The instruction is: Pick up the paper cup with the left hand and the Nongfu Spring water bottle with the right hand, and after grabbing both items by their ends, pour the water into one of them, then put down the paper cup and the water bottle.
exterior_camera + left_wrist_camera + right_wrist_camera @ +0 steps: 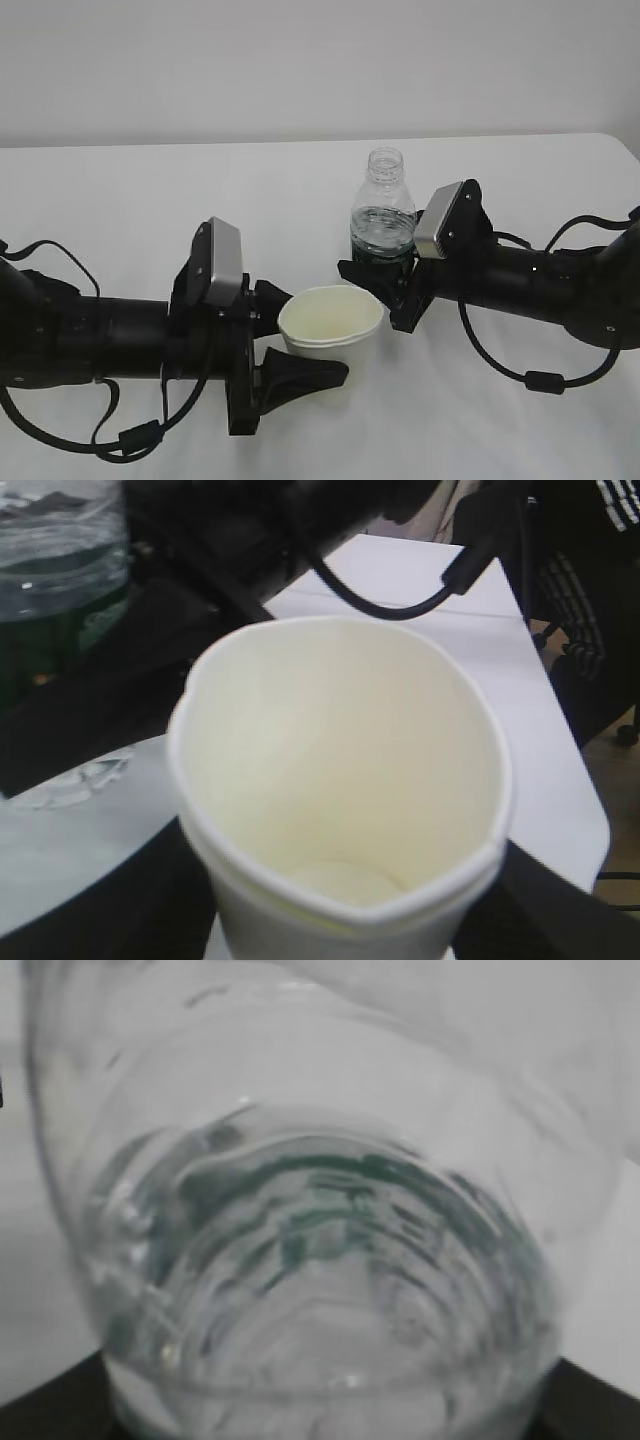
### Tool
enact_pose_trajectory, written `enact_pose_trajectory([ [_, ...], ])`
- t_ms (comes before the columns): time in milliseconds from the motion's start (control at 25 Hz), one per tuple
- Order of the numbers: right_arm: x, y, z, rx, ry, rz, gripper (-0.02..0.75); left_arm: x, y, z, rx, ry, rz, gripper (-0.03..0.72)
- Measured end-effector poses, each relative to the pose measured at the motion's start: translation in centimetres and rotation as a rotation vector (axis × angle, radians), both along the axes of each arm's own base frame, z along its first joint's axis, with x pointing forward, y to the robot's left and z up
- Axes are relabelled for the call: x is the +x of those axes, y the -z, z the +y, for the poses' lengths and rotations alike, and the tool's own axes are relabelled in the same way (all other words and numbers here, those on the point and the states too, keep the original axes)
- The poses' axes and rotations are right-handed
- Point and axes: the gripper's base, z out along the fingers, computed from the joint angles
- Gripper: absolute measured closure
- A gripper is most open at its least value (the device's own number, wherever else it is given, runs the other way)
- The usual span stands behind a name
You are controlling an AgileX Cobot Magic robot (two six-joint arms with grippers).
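Note:
The white paper cup (331, 318) is upright and clamped between the two black fingers of my left gripper (315, 340). Its rim is squeezed slightly oval. The left wrist view looks into the cup (340, 770), where the cream inside shows no liquid. Black fingers (100, 900) press on both sides, so the left gripper (340, 935) is shut on the cup. The Nongfu Spring water bottle (383, 222) stands upright and uncapped just behind and right of the cup. My right gripper (385, 282) is shut round its green-labelled lower part. Water (382, 228) fills its lower half. The bottle (320, 1260) fills the right wrist view.
A white table (150, 200) spreads under both arms and ends at a white wall behind. Black cables (520, 370) hang from the right arm. In the left wrist view the table's edge (590, 830) drops off to the right, and the bottle (60, 590) shows top left.

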Motion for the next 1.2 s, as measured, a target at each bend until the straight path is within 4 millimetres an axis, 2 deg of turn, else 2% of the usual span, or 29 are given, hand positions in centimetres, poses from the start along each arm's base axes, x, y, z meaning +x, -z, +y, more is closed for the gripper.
enact_pose_trajectory([
  [360, -0.1, -0.1, 0.1, -0.005, -0.015, -0.009, 0.262, -0.7, 0.0, -0.9, -0.001, 0.031, 0.001, 0.225],
  [800, 0.0, -2.8, 0.1, -0.031, -0.035, -0.144, 0.262, -0.7, -0.8, -0.9, -0.012, 0.033, -0.022, 0.225],
  [1200, 0.0, -2.8, 0.1, -0.085, -0.056, -0.225, 0.262, -1.1, -1.1, -1.4, -0.018, 0.051, -0.03, 0.225],
])
